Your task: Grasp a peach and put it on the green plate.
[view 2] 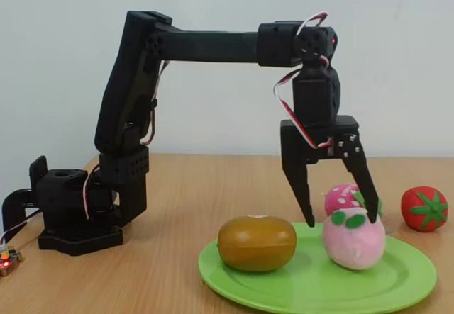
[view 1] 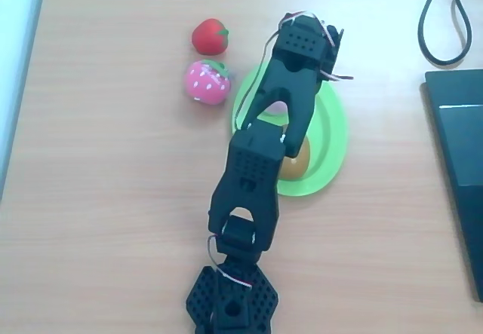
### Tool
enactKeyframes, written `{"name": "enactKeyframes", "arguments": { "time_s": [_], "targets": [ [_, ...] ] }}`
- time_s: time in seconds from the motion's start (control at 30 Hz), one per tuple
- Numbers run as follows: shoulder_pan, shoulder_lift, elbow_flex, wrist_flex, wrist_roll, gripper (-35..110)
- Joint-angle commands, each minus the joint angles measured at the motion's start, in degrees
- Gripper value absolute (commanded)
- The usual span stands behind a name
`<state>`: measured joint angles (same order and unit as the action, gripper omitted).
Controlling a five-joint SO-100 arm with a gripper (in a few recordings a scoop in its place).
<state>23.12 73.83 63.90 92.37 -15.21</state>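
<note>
The gripper (view 2: 340, 219) hung with its fingers spread, straddling the top of the peach (view 2: 353, 242). The peach sat on the green plate (view 2: 312, 286) beside a brown kiwi (view 2: 257, 243).

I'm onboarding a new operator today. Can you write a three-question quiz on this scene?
1. True or false: the pale pink plush peach lies on the lime-green oval plastic plate.
2. In the fixed view, what stands around the peach's top? A) the open black end effector B) a hand C) nothing
3. Fill in: the other fruit on the plate is the brown ___.

Key: 1 true; 2 A; 3 kiwi.
</note>
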Motion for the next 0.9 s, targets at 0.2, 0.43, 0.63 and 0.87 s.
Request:
{"name": "enactKeyframes", "arguments": {
  "time_s": [0.2, 0.43, 0.63, 0.87],
  "targets": [
    [-4.66, 12.57, 4.39, 0.26, 0.18, 19],
    [-13.8, 26.19, 14.06, -3.16, 2.55, 0],
    [-20.83, 40.34, 29.62, -13.18, 6.59, -5],
    [-26.89, 53.88, 51.06, -22.5, 11.25, -8]
  ]
}}
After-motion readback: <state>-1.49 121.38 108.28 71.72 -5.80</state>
